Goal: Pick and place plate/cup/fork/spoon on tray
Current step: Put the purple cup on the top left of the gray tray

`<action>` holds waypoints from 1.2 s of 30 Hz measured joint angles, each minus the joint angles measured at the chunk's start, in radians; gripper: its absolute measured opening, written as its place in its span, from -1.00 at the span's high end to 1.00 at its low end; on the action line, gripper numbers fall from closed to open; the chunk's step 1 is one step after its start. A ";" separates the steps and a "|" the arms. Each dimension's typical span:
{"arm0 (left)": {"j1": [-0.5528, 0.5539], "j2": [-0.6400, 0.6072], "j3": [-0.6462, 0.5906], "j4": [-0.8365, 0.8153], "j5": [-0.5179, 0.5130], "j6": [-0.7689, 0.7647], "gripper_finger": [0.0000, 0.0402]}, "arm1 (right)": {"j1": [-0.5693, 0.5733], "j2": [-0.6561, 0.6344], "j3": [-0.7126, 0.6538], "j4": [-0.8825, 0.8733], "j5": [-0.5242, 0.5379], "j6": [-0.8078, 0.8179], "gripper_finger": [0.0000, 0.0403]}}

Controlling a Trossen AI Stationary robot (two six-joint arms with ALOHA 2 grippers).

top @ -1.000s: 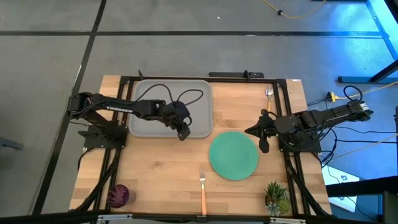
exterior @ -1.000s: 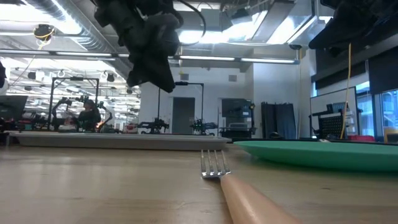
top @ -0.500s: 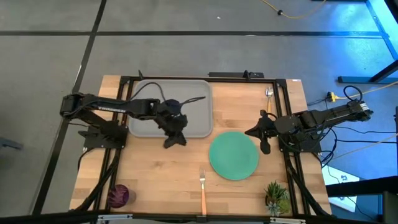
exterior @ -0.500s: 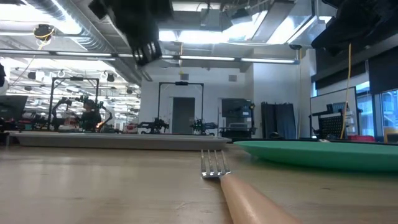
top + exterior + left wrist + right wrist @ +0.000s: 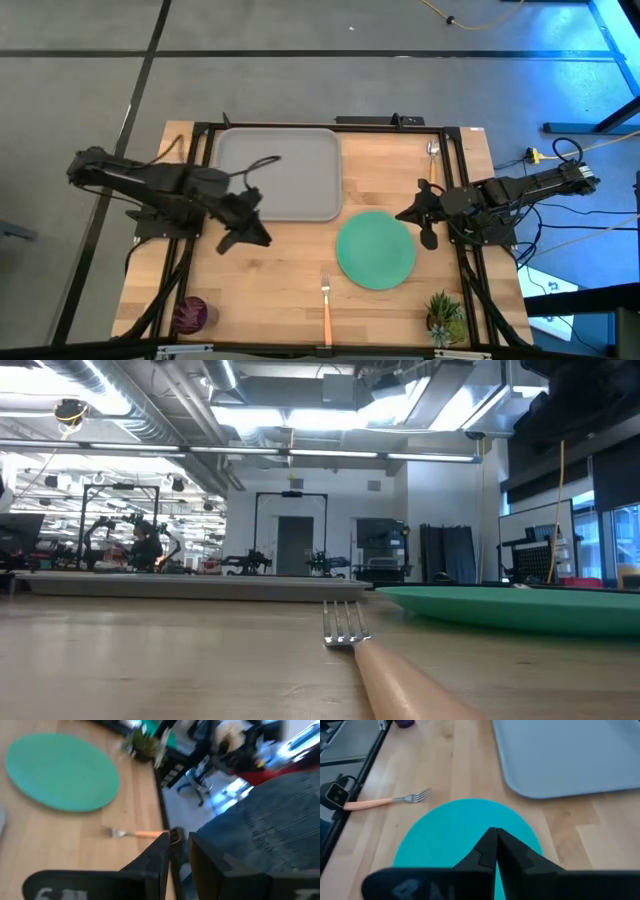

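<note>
The grey tray (image 5: pixel 275 175) lies at the table's far left-centre with nothing on it. The teal plate (image 5: pixel 375 250) lies flat to the right of it, and shows in the low view (image 5: pixel 520 605) too. The fork (image 5: pixel 326 305) lies near the near edge, tines pointing away (image 5: pixel 345 625). The spoon (image 5: pixel 432 152) lies at the far right. The purple cup (image 5: pixel 192 313) stands at the near left corner. My left gripper (image 5: pixel 258 238) is open and empty above bare wood near the tray's near edge. My right gripper (image 5: pixel 402 213) is shut and empty at the plate's far right rim.
A small green potted plant (image 5: pixel 443 315) stands at the near right corner. Black frame rails (image 5: pixel 465 290) run along the table's left and right sides. Bare wood lies between the tray, the cup and the fork.
My left gripper has swung off the tray's near right corner, toward the table's left and near edges, and has turned; it has left the low view.
</note>
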 joint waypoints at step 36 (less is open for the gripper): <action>-0.041 -0.118 0.000 0.019 -0.181 0.213 0.66 | 0.000 0.000 0.000 -0.049 -0.022 0.000 0.93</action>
